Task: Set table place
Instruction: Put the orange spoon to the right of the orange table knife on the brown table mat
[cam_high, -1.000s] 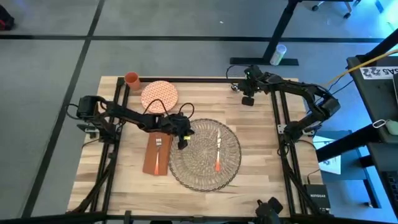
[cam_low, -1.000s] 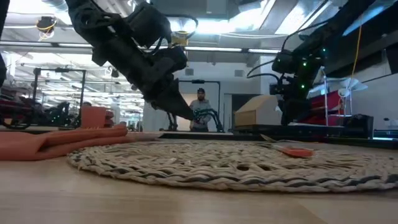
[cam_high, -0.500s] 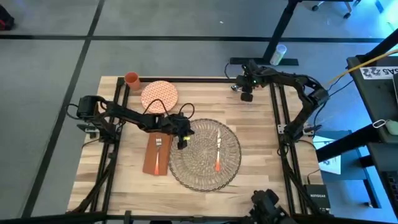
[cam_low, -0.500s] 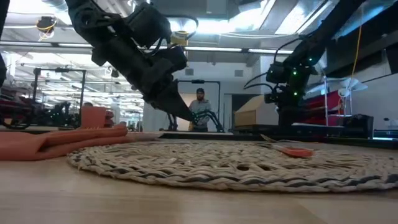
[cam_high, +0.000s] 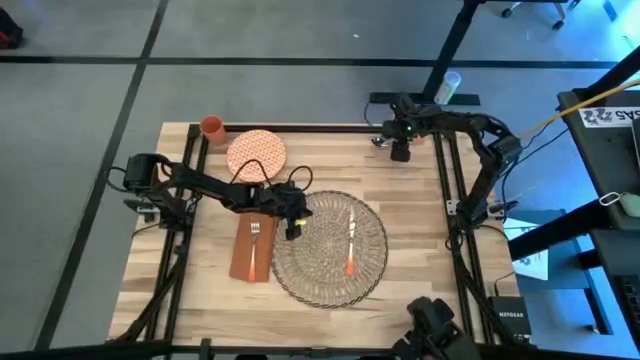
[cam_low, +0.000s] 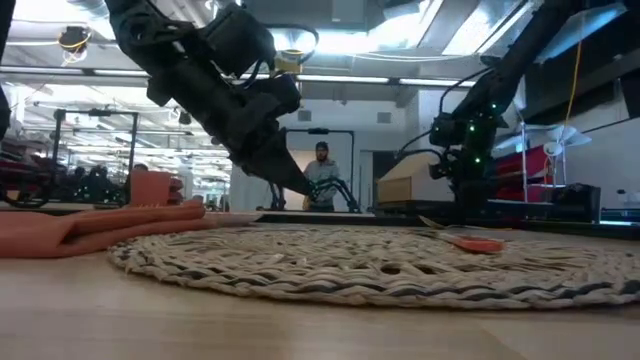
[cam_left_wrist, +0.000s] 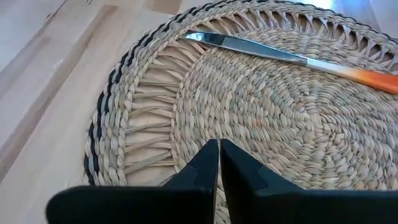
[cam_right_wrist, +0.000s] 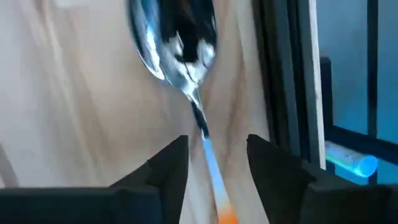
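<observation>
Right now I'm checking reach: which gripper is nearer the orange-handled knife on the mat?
Left. The left gripper sits shut at the woven mat's edge, near the knife; the right gripper is open over a spoon at the table's far edge.

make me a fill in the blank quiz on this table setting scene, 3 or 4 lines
1. The knife with the orange handle lies on the woven ____.
2. The fork rests on the rust-orange ____.
3. The right gripper has a ____ between its open fingers.
4. The left gripper is ____ over the mat's rim.

Missing words: mat; napkin; spoon; shut
</observation>
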